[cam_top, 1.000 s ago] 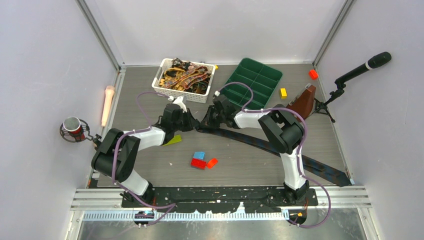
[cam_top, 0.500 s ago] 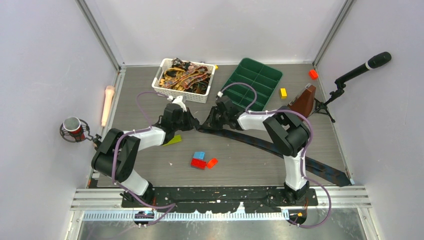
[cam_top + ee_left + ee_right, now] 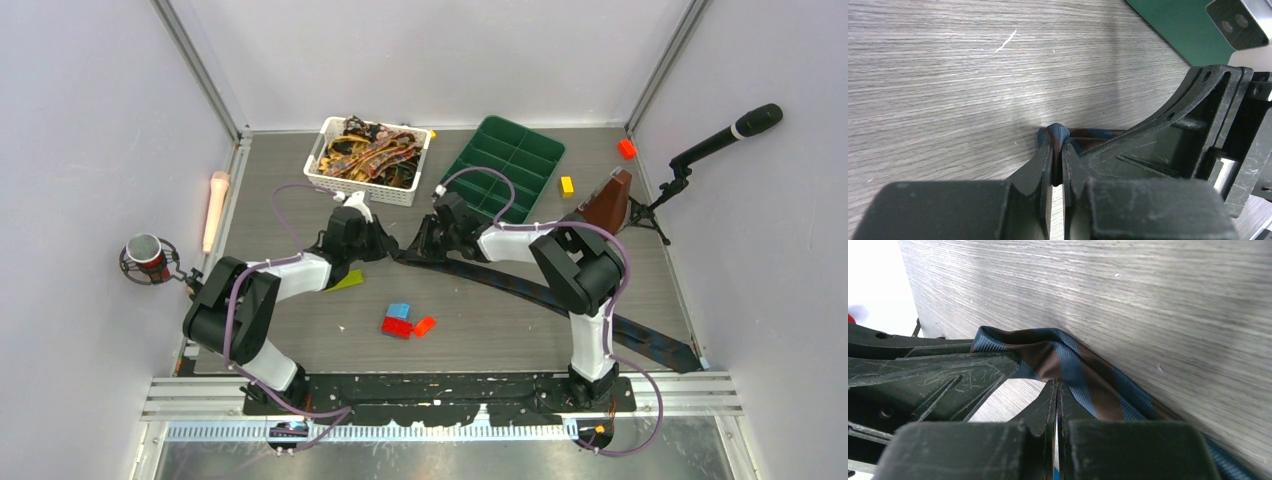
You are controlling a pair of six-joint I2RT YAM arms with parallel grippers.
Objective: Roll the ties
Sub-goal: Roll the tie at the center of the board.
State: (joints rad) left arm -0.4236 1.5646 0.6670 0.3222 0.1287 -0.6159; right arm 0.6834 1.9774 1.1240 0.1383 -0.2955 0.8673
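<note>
Centre of the overhead view: my left end effector point(image 3: 385, 246) and right end effector point(image 3: 409, 248) meet tip to tip over one end of the navy striped tie point(image 3: 505, 280). From there the tie runs flat across the tabletop point(image 3: 470, 335) toward the lower right of the frame, passing under my right arm.

In the left wrist view, my left end effector point(image 3: 1057, 150) is clenched on the tie's bunched end point(image 3: 1058, 132), and a small blue fold pokes out just past the tips. The right end effector's black frame fills the right of that frame.

In the right wrist view, my right end effector point(image 3: 1058, 386) is pressed closed on the blue-and-brown fabric point(image 3: 1068, 367), which curls at the tips and trails off to the lower right.

More patterned ties point(image 3: 370, 152) lie heaped in the white basket point(image 3: 362, 189) at upper centre, well apart from both tips, with a green tray point(image 3: 505, 160) to its right.
</note>
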